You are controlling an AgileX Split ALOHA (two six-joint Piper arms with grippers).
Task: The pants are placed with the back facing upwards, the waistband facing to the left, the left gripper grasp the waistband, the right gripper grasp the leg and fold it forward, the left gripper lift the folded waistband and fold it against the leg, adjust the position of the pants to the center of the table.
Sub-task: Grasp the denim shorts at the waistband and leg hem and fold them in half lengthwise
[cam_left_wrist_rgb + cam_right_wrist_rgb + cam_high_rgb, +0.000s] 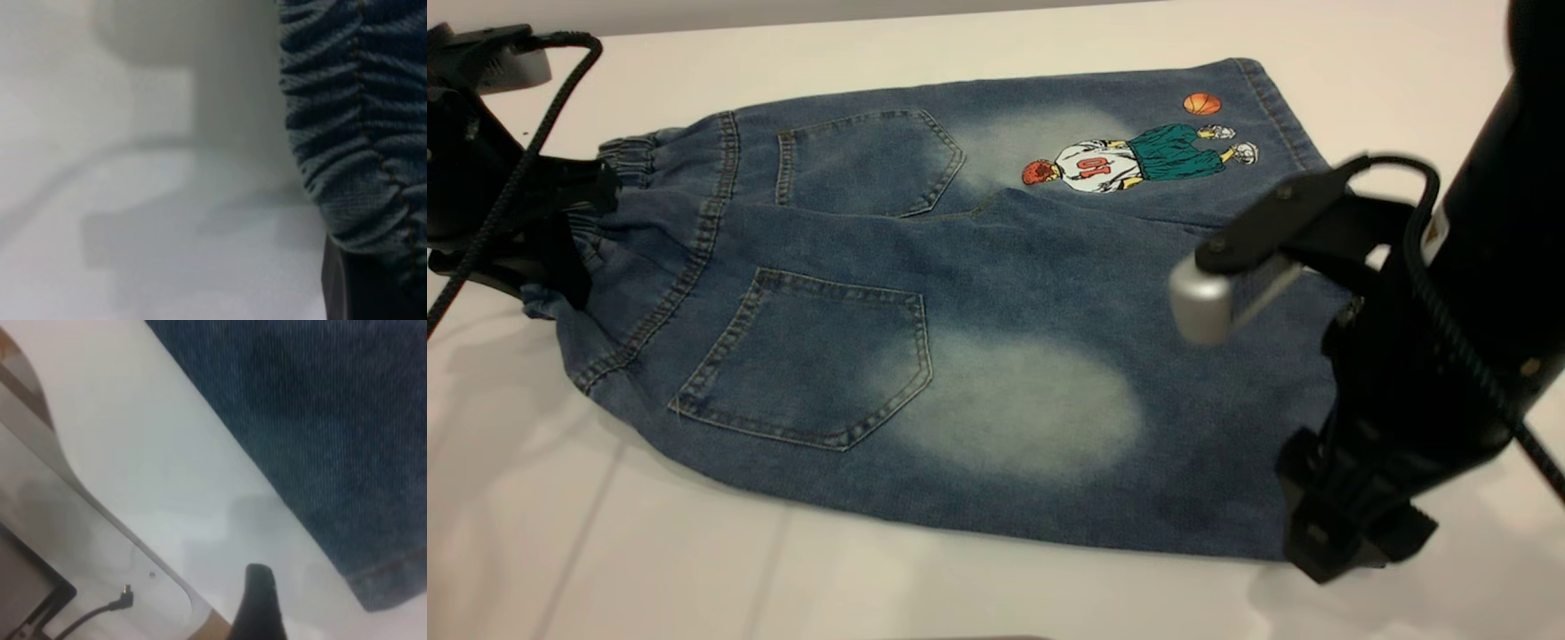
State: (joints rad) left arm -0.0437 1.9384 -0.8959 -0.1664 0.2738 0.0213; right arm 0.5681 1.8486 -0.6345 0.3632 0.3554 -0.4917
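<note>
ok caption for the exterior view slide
Left gripper at the waistband and right gripper at the leg hem of flat pants.

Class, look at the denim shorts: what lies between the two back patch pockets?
In the exterior view, only denim: the centre seam of the blue washed-denim shorts runs between the far back pocket and the near back pocket. No other object lies there.

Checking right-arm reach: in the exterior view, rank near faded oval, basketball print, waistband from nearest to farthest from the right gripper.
From the right gripper, at the near leg's hem corner:
1. Faded oval, on the near leg.
2. Basketball print, far leg.
3. Waistband, opposite end, by the left gripper.
</note>
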